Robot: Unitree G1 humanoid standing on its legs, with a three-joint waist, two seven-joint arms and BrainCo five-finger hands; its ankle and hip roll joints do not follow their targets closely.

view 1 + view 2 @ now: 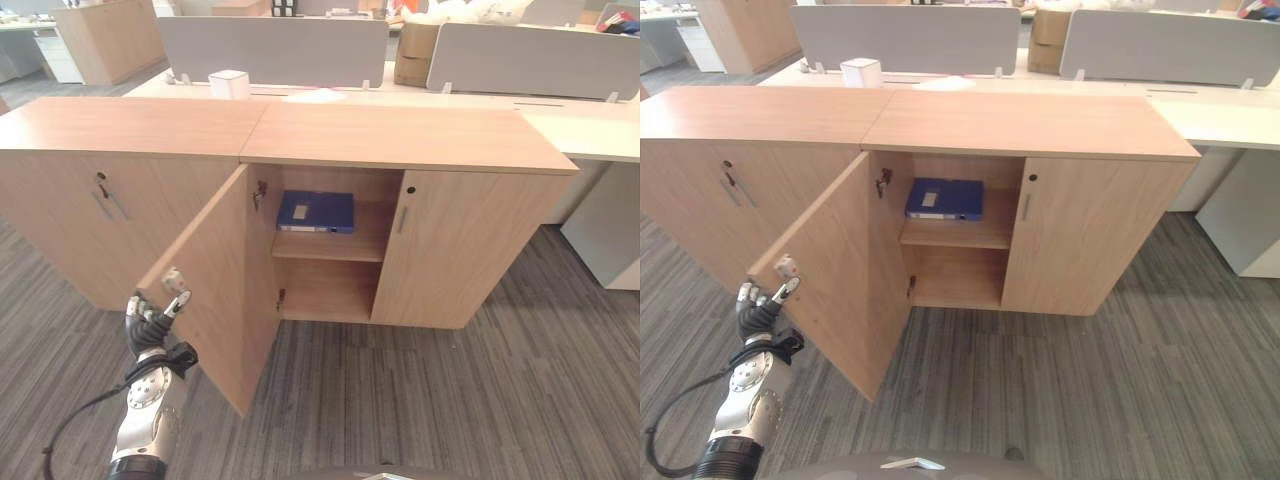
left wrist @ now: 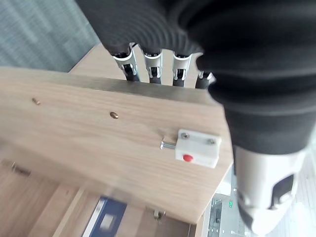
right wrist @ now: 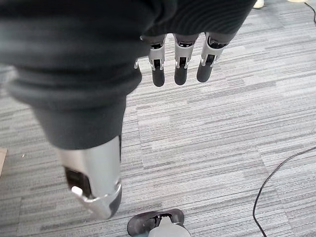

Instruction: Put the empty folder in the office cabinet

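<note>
Office cabinet (image 1: pixel 440 140) — low, light wood, set on grey striped carpet (image 1: pixel 480 400); right door (image 1: pixel 455 250) closed, left door (image 1: pixel 215 290) swung wide toward the camera.

Folder (image 1: pixel 316 211) — blue, lay flat on the upper shelf (image 1: pixel 330 245) inside the open compartment, with a pale label on its top face; the lower compartment beneath the shelf showed bare wood.

Latch (image 2: pixel 197 148) — white plastic with a red button, fixed to the inner face of the open door near its free edge.

Left robot hand (image 1: pixel 152 318) — at the free edge of the open door, just below the latch; in its wrist view the fingers (image 2: pixel 153 69) reached over the door's edge, only slightly bent, gripping nothing.

Right robot hand (image 3: pixel 180 61) — hung over the carpet, fingers relaxed and apart, holding nothing.

Second cabinet (image 1: pixel 110 190) — adjoining on the left, doors closed.

White box (image 1: pixel 229 84) — on the counter behind the cabinets.
</note>
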